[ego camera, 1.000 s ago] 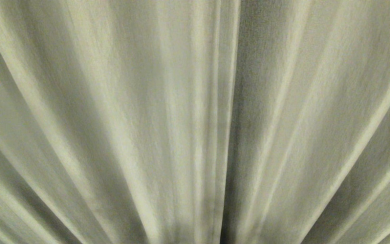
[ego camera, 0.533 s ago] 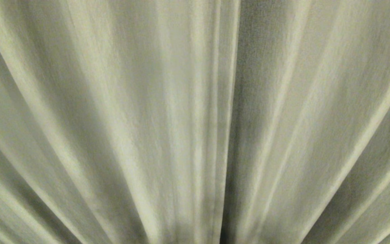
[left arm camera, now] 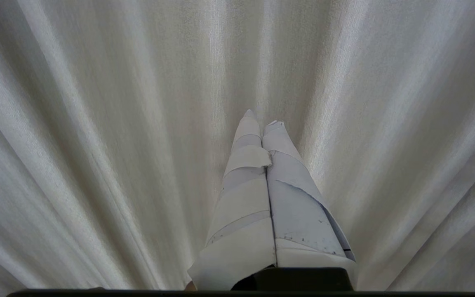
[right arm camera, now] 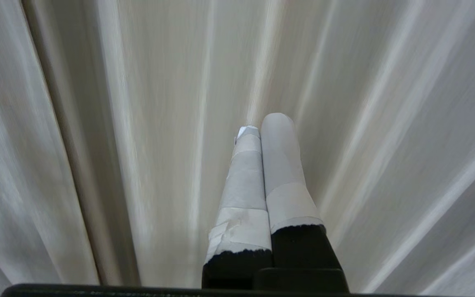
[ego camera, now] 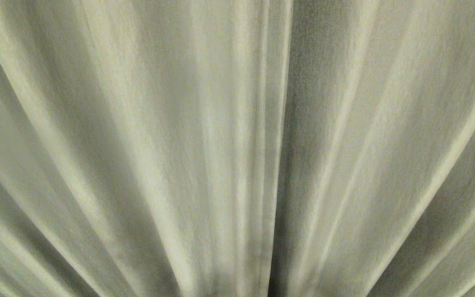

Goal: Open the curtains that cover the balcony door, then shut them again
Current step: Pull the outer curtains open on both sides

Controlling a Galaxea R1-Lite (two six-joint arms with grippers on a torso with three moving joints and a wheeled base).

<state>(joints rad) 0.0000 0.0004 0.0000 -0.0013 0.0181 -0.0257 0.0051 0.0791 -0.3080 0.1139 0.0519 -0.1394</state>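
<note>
nothing has shifted in your head view since a second ago: the curtains (ego camera: 237, 148) hang drawn together, hiding the balcony door. your left tool (left arm camera: 262, 117) and right tool (right arm camera: 264, 123) are both pinched empty, pointing at the pleats, likely to part them.

Honestly there's no floor, rail or bench to go on here. The curtains (ego camera: 138, 144) fill all three views edge to edge, so whatever they hang from or reach down to is out of frame. What does show is cream fabric in soft pleats that fan out from the bottom middle of the head view. The left panel's hem (ego camera: 276, 165) runs just beside the right panel (ego camera: 386, 144), with a dark line between them.
</note>
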